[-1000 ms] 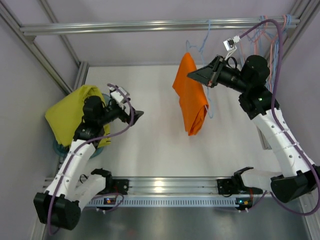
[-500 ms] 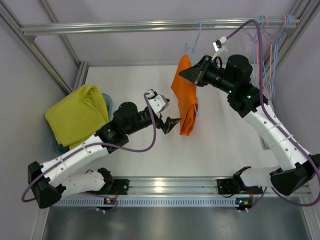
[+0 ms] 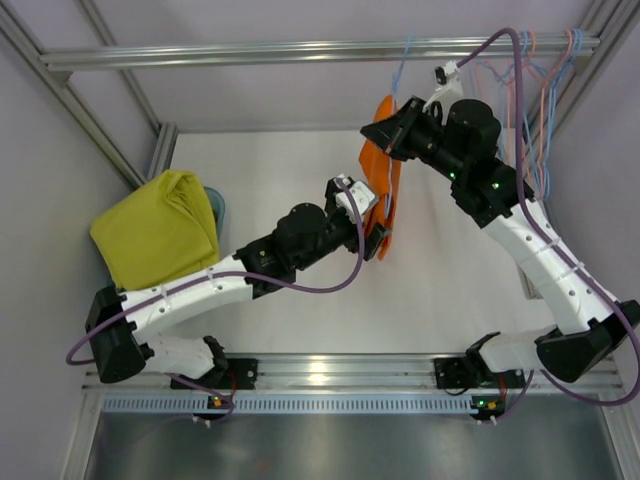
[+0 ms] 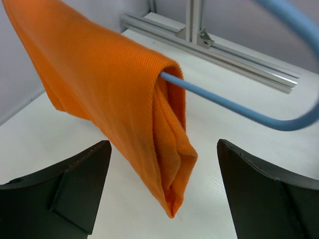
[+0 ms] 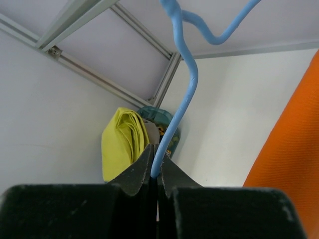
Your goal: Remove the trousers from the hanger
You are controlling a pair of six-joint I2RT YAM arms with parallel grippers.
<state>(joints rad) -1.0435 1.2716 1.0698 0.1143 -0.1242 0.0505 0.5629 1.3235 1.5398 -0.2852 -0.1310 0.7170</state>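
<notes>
Orange trousers point(image 3: 382, 190) hang folded over the bar of a blue wire hanger point(image 5: 182, 107) above the table. My right gripper point(image 5: 156, 149) is shut on one shoulder of the hanger, whose hook hangs on the rail. My left gripper point(image 3: 368, 222) is open, and the lower folded end of the orange trousers point(image 4: 124, 99) hangs between its fingers point(image 4: 75, 179) without touching either. The hanger bar point(image 4: 234, 108) sticks out of the fold to the right. Mustard yellow-green trousers point(image 3: 155, 238) lie folded at the far left, also in the right wrist view point(image 5: 119, 144).
A teal container point(image 3: 218, 205) sits under the yellow-green trousers by the left wall. Several more wire hangers point(image 3: 545, 70) hang from the aluminium rail point(image 3: 250, 52) at the top right. Frame posts run along both side walls.
My left arm has swung from beside the yellow-green trousers across to the orange trousers, its open jaws now around their lower end. My right gripper has moved the hanger slightly left and farther back.
</notes>
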